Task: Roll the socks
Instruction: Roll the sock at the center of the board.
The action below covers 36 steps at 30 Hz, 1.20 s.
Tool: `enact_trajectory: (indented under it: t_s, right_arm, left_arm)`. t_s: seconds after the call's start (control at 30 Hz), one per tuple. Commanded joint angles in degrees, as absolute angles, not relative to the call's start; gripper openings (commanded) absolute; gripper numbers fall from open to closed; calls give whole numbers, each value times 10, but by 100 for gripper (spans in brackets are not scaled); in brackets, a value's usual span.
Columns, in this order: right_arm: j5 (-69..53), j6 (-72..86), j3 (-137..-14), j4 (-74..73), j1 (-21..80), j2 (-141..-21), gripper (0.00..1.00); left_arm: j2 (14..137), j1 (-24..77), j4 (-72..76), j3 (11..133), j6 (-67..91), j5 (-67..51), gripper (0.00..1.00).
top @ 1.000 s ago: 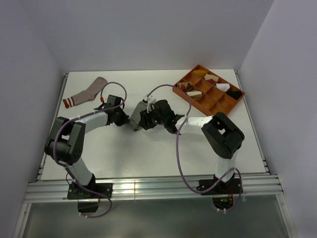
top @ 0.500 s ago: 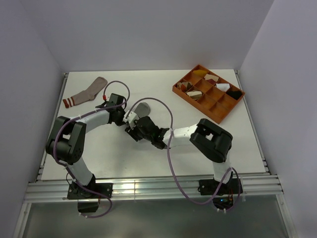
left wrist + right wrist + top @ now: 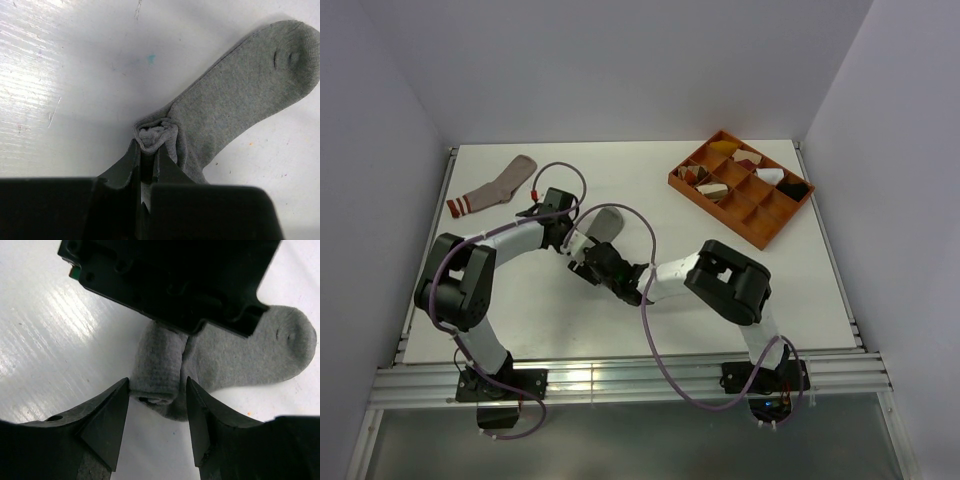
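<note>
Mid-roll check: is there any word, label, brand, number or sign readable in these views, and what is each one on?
No readable text in any view.
grey sock: plain knit, no label or brand showing.
pinkish-tan sock: only red and white cuff stripes, no lettering.
orange divided tray: no marking visible; too small here to rule out fine print.
table: only scuffs and coloured specks, no writing.

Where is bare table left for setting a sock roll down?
Free: far strip between pinkish sock and orange tray; near-right table beside the right arm. Crowded: centre, where left pincer and right pincer meet at the grey sock.
</note>
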State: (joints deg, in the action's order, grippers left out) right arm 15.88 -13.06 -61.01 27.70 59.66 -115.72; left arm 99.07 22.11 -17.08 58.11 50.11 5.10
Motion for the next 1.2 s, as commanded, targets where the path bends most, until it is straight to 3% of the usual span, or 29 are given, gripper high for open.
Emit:
enact_trajectory:
  t_s: [0.0,0.4,0.73,0.87,1.17]
  right_arm:
    - [192,-157,-641,307,605,-1172,56]
    - [140,-102,-621,292,600,-1144,56]
    - [3,66,-534,287,496,-999,54]
    - [25,86,-600,231,473,-1033,47]
    - [20,131,-744,111,466,-1179,45]
  left_arm:
    - [1020,235,-232,575,479,48,0]
    - [1017,236,-229,573,479,41,0]
    - [1013,236,-218,571,480,27,0]
    - [1009,236,-218,570,479,28,0]
    - [1004,236,-219,574,480,19,0]
